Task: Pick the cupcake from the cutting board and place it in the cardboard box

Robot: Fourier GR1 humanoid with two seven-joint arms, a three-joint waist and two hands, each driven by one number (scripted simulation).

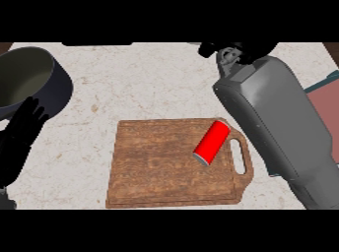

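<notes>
On the cutting board (165,167) a red can (212,141) lies diagonally, grey end pointing lower left; left hand (16,135) rests spread; right hand (238,49): cannot tell.

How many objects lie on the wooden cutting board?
1. A red can lies tilted at the right side of the cutting board, beside its handle slot. The board is almost fully visible, so little could be hidden.

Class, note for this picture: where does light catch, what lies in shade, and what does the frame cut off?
Head view: light catches the right forearm on its upper face near the wrist; head view: the pot is shaded inside; head view: the right hand is cut off at the top edge.
</notes>
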